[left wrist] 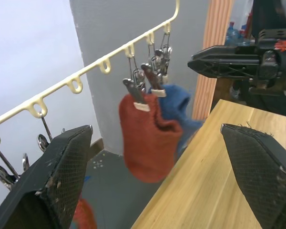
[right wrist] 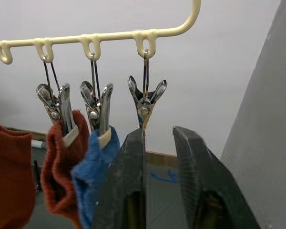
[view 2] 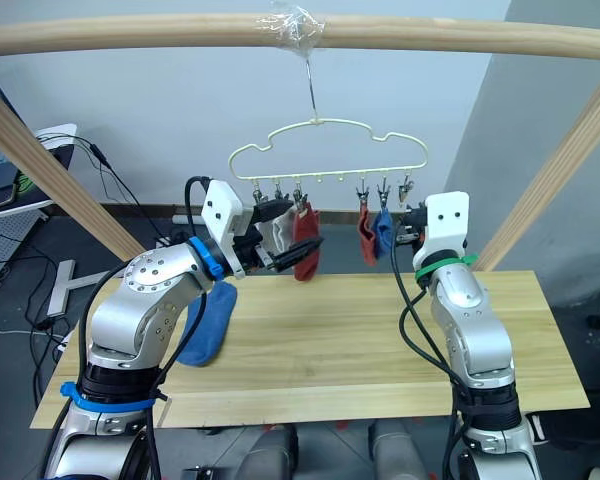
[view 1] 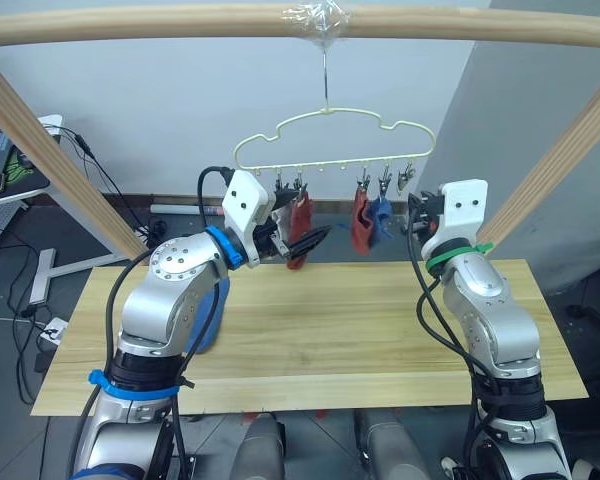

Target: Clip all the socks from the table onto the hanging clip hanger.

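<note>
Left pincer (view 2: 305,245) gapes empty by the clip hanger (view 2: 325,150); right pincer (right wrist: 159,143), slightly apart, should squeeze the end clip (right wrist: 146,98) before blue sock (view 2: 208,325) comes up.

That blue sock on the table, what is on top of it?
The left arm reaches across above the blue sock, which lies flat on the table. The arm covers part of the sock's left side, so whether anything rests on that part cannot be seen. Nothing lies on its visible part.

Fuzzy cloth socks (left wrist: 148,140) hang from shiny metal clips (right wrist: 145,100).
</note>
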Controlling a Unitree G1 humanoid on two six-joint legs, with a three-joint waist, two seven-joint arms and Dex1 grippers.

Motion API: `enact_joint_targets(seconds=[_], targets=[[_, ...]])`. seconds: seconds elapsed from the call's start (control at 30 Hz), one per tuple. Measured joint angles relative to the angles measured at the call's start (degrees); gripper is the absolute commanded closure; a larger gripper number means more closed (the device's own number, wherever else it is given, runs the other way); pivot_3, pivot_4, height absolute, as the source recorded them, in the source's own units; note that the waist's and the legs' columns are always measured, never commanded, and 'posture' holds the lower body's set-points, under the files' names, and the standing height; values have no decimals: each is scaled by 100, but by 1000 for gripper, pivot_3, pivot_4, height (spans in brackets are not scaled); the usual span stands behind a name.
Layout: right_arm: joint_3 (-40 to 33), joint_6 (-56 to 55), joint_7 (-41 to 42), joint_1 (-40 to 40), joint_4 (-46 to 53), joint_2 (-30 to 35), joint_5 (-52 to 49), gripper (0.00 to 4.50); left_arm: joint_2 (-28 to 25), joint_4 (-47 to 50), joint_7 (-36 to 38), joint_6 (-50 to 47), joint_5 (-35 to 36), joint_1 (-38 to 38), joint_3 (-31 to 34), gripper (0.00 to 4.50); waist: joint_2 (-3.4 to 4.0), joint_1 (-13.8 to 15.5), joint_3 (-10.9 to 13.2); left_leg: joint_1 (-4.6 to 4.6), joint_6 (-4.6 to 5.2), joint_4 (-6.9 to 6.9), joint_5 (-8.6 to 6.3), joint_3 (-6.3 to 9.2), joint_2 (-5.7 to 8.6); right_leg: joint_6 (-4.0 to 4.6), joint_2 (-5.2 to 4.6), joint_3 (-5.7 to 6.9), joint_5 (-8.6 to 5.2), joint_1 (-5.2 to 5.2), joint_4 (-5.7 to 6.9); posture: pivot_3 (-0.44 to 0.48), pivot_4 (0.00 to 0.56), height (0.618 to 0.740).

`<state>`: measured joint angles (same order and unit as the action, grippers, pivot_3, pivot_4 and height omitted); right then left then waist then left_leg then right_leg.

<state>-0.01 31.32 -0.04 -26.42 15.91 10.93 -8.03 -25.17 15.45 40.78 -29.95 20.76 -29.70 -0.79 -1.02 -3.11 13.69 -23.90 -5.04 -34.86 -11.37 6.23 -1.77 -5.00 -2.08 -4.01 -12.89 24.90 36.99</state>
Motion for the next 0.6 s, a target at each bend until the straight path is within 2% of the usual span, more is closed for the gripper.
enact_joint_targets(seconds=[0.4,0.5,0.6], targets=[[1,-357,49,-361,-727,-167,224,3338,-106,277,-29,-149,244,37,31,0,0,57,0,1,1,1,0,3,-1,13,0,2,8,-1,5,97,191,740],[-6,-370,79,-361,-731,-191,233,2800,-168,323,-38,-210,311,86,109,0,0,69,0,1,1,0,0,3,-1,11,0,2,8,-1,6,97,193,740],[-18,-370,74,-361,-731,-213,242,1817,-169,334,-78,-214,337,86,110,0,0,104,0,1,0,-1,1,2,-1,10,0,2,8,-1,6,96,191,740]])
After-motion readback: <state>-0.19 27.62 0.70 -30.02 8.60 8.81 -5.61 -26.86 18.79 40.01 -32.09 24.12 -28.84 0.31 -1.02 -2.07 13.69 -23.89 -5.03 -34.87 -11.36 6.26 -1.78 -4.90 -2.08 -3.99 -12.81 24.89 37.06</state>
